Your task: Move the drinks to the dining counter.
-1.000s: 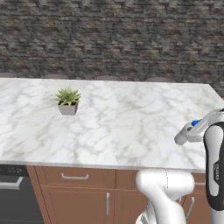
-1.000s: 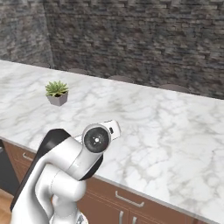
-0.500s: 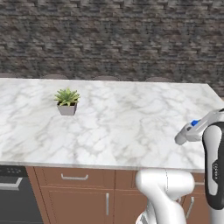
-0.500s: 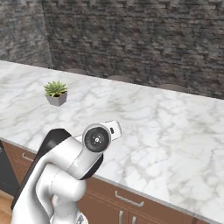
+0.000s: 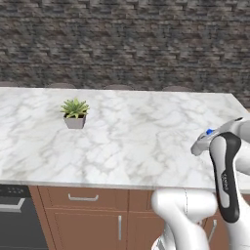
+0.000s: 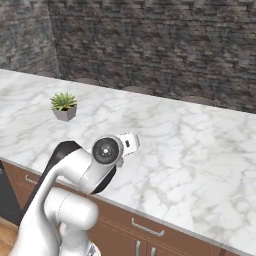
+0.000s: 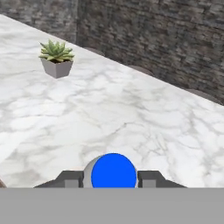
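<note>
brightness: pretty even and soft all over, flat rendered look, nothing blown out
marble counter (image 5: 127,132): brightest area in every view, mild sheen, no hard glare
stone wall (image 5: 122,44): much darker, dimmest toward the middle and right of the right base view
shadows: only a faint soft smudge under the potted plant (image 5: 74,113), barely any cast by the arm
sharpness: a bit low-res and mushy, wall texture smeared, veins soft
blue cap (image 7: 113,171): crisp flat colour, no highlight
edges: straight lines, no visible warping

This is a kitchen. A long marble counter (image 5: 127,141) fills the middle, with brown wooden drawers (image 5: 83,197) below it. A dark stone wall (image 5: 122,44) runs along the top, and a little potted plant (image 5: 74,114) sits at left.
</note>
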Robot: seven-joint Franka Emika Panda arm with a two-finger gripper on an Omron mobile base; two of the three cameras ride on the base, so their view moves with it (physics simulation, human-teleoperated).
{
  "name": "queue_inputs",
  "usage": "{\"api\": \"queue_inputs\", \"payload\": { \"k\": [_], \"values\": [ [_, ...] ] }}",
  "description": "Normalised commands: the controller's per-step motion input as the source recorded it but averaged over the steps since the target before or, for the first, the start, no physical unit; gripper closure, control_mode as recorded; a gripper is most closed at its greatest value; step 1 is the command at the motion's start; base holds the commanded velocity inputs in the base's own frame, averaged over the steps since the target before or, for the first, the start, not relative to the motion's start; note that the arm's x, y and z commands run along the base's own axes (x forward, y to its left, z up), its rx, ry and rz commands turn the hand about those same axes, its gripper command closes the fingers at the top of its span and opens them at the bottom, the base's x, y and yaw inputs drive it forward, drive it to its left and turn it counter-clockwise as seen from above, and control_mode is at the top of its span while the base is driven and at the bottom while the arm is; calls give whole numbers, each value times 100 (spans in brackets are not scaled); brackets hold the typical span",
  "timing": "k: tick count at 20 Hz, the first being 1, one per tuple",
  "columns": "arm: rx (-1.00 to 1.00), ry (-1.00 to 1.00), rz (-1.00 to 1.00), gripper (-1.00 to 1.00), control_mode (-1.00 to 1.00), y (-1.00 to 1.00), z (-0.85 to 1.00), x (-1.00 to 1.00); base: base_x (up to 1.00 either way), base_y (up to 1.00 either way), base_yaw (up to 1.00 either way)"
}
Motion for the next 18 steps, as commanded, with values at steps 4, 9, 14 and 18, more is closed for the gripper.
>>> {"api": "queue_inputs", "payload": {
  "k": [4,9,14,18],
  "values": [
    [0,0,-8,100,-100,0,-9,31,0,0,0],
    [1,5,-5,100,-100,0,-13,24,0,0,0],
    [12,17,0,100,-100,-8,-21,41,0,0,0],
    [21,19,0,100,-100,-20,-25,52,0,0,0]
  ]
}}
